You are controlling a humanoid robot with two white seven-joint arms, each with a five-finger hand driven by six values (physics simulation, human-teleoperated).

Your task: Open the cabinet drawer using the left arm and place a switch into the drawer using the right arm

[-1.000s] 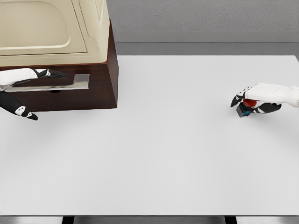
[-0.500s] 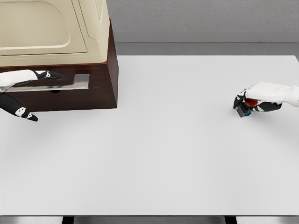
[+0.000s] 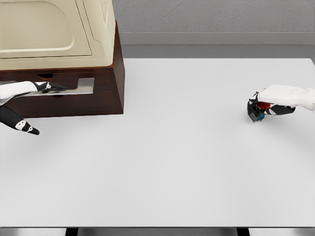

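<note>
Fingers of the left hand lie stretched along the metal handle of the drawer, touching it from above; whether they hook it or only rest there I cannot tell. A dark thumb hangs below them, apart from the drawer front. Far across the desk, the right hand is clenched around the switch, a small dark block with a red button and a bit of blue, which sits under the fingers and at or just above the desk surface.

Judging from this single head view, the task is in its early part. A dark gap shows just above the left fingers, between the drawer front and the cream box on top of the brown cabinet, so the drawer looks barely started, if at all. The switch seems gripped, but carrying it over and dropping it in is all still to do.

Both arms are cut off at the picture's edges. The drawer's inside is hidden, and the switch is mostly covered by the fingers around it.
</note>
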